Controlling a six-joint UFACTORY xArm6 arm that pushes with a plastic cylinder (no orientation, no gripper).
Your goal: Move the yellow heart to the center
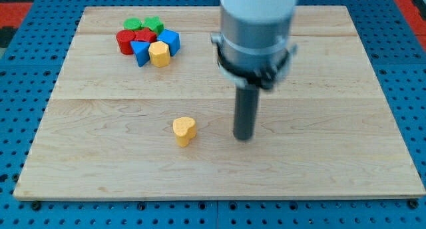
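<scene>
Seven blocks sit clustered at the upper left of my wooden surface (319,162): red cylinder (125,41), green ones (133,24), blue triangle (140,52), yellow hexagon (159,54), blue cube (170,40). Lower down, the yellow heart (184,130) lies alone near the centre. My tip (244,136) is moving, well to its right, apart; I have no fingers.
</scene>
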